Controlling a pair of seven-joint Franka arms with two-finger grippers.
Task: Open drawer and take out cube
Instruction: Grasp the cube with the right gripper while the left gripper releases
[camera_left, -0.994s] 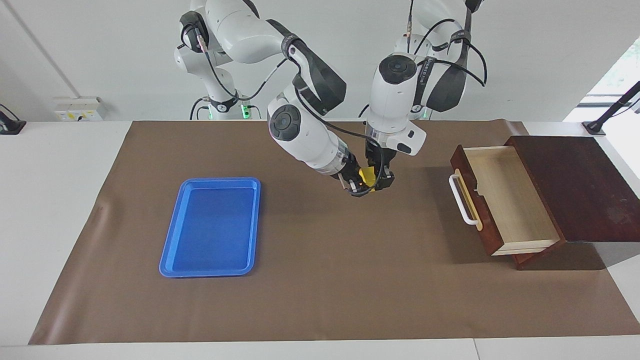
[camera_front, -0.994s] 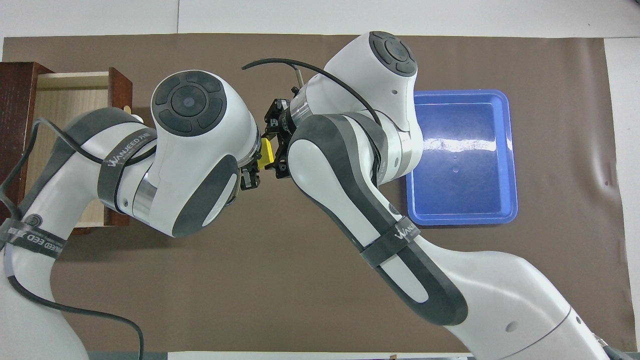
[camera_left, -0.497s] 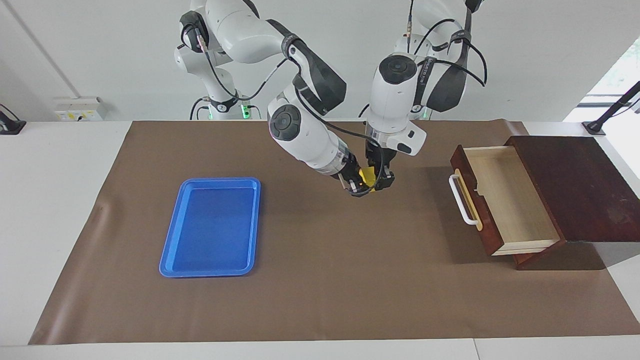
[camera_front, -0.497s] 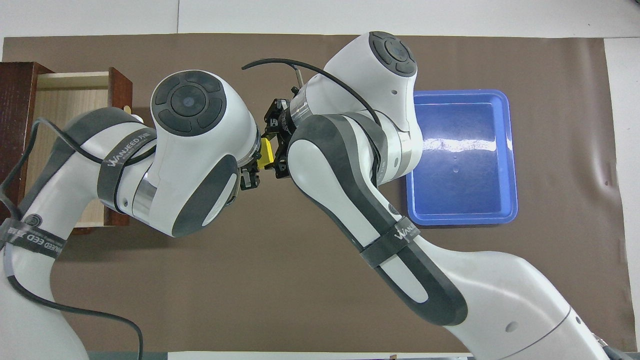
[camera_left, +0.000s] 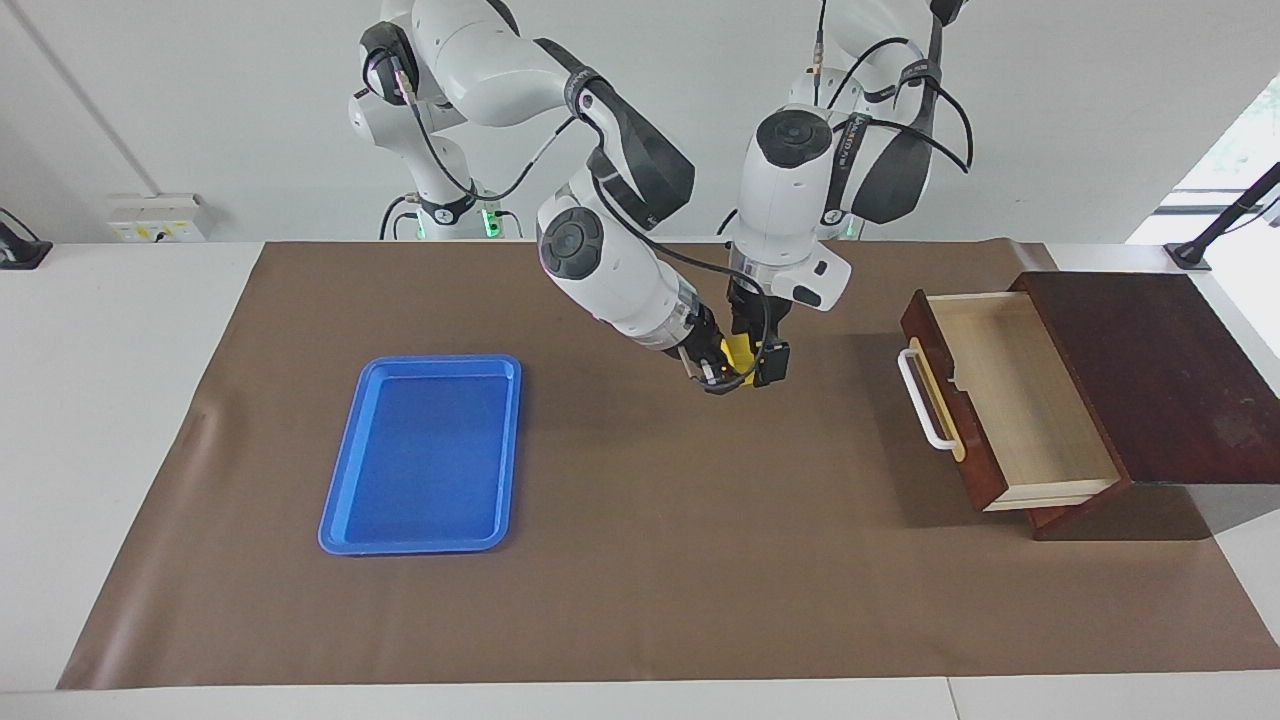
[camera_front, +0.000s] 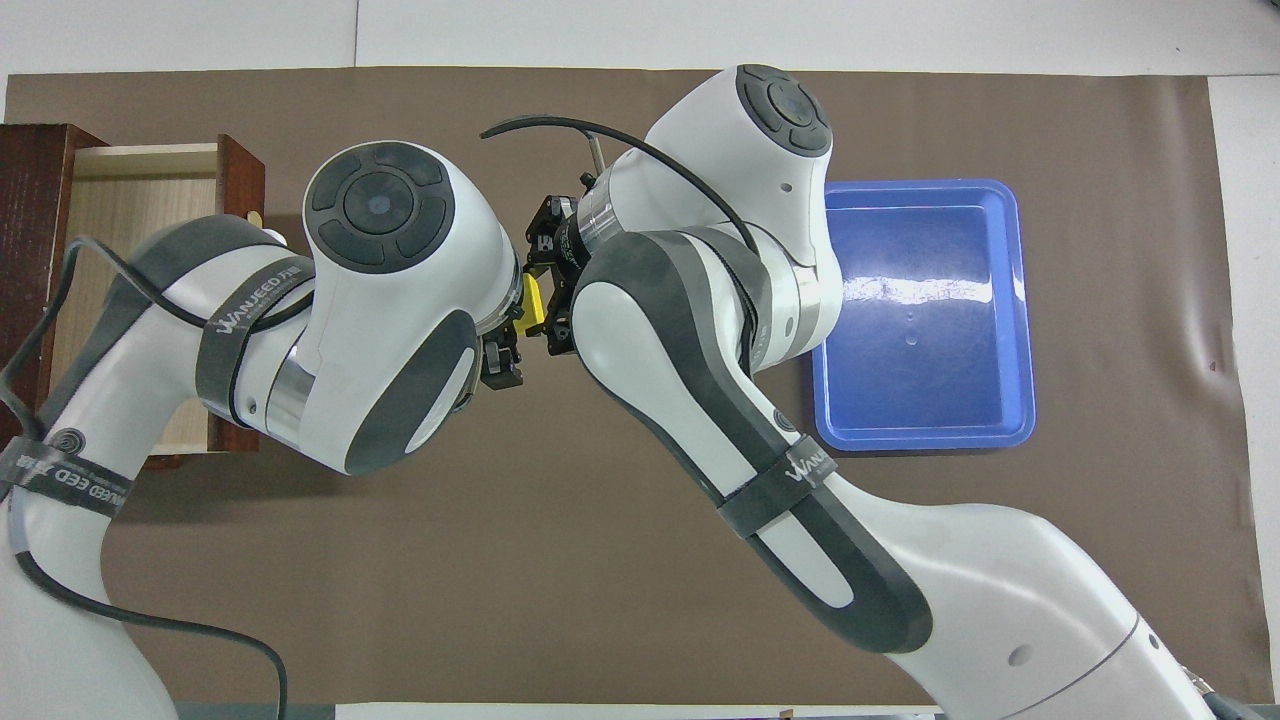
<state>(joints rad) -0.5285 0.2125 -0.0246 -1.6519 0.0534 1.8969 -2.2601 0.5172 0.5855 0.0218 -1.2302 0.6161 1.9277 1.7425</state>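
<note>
Your small bright yellow cube (camera_left: 738, 350), tilted, sits clamped in the right pincer (camera_left: 718, 372); the left pincer (camera_left: 752, 358) gapes wide beside it

White table (camera_left: 120, 400) under brown mat (camera_left: 640, 560), blue tray (camera_left: 425, 455), drawer (camera_left: 1010, 400).

The left arm covers most of the drawer (camera_front: 140, 200) at nine o'clock overhead. The cube (camera_left: 738, 349) is half hidden between both claws.
</note>
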